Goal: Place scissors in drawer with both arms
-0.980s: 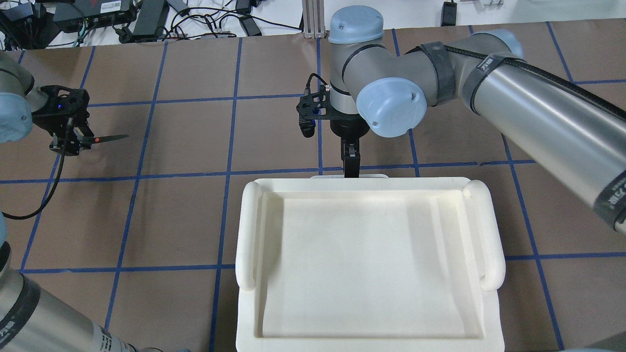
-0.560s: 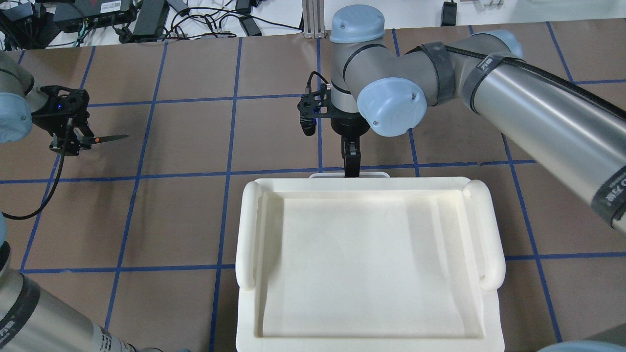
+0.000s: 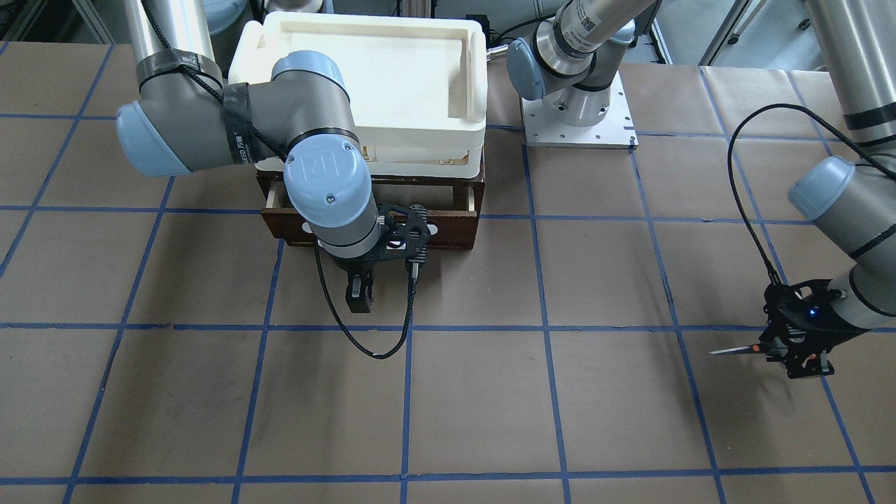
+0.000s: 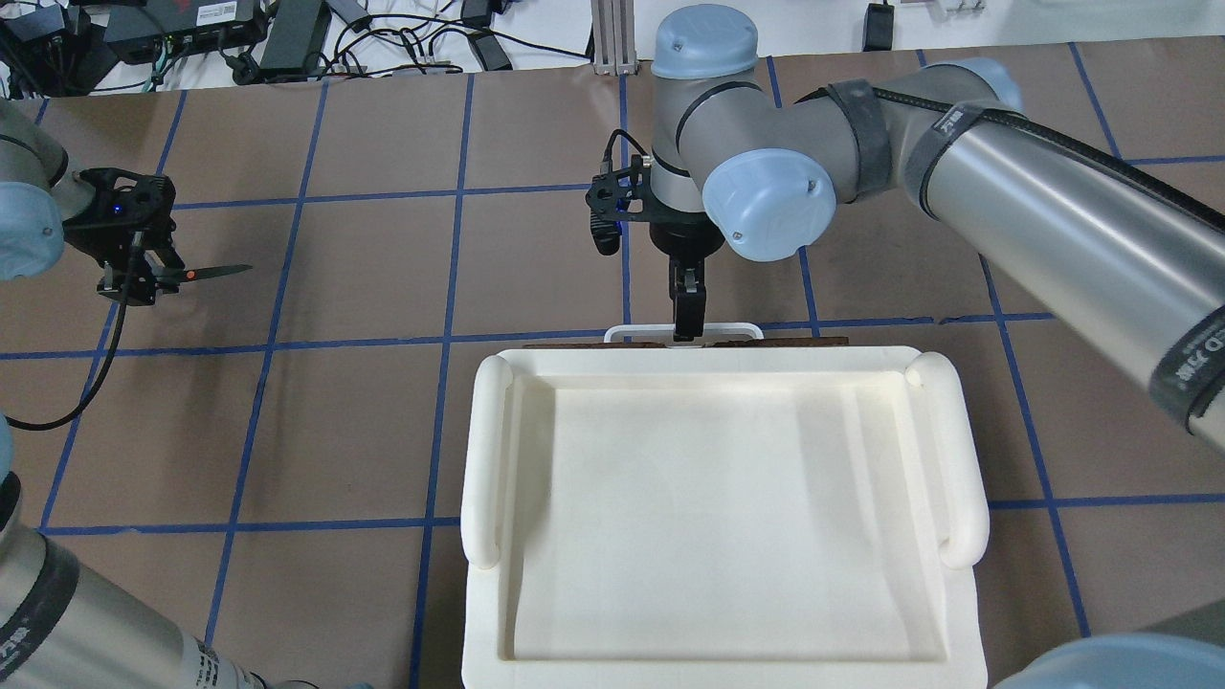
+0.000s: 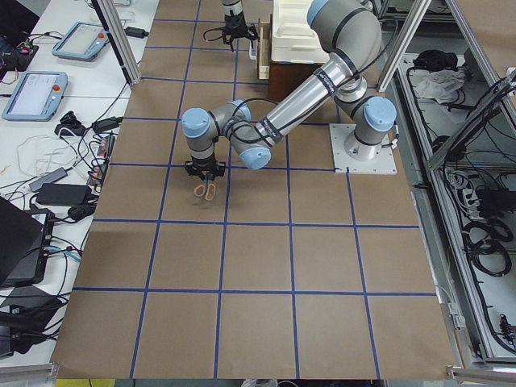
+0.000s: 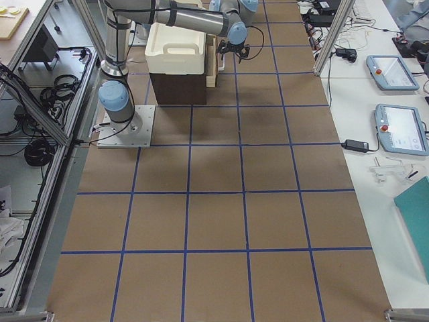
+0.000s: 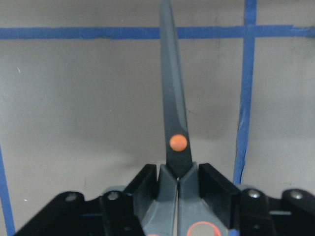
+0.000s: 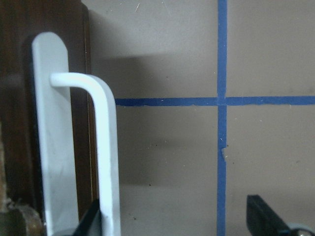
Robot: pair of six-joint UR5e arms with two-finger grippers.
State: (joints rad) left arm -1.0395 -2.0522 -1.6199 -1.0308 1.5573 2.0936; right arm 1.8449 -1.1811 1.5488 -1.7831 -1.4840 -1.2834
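Scissors are clamped in L gripper, far out on the robot's left side of the table, well apart from the drawer. Blades are shut, lying level, tips pointing twd table centre. Orange pivot dot sits just ahead of the fingers, which pinch the grey shanks betw pivot & loop handles. Jaws are narrow, no wider than those shanks. Scissors appear to hang clear of the paper, w/ a soft shadow under them. L arm comes in from the left edge, wrist bent so the gripper points down. Blue light is lit on gripper body, and a black cable loops off it.

R gripper is at the drawer front, pointing down at approx the middle of the white bar handle. Per R wrist cam the jaws stand wide. One fingertip sits tucked behind the bar, betw bar & dark wood front, right against it. The other finger is well apart, out over the paper. So the bar lies betw the two, not squeezed.

Drawer is out a little. In the front view its dark front stands proud of the cabinet, w/ pale plywood sides showing at both ends. From overhead only a thin brown strip & the handle peek past the white box sitting on top. R arm reaches in diagonally from the right edge, wrist joints folded above the handle.
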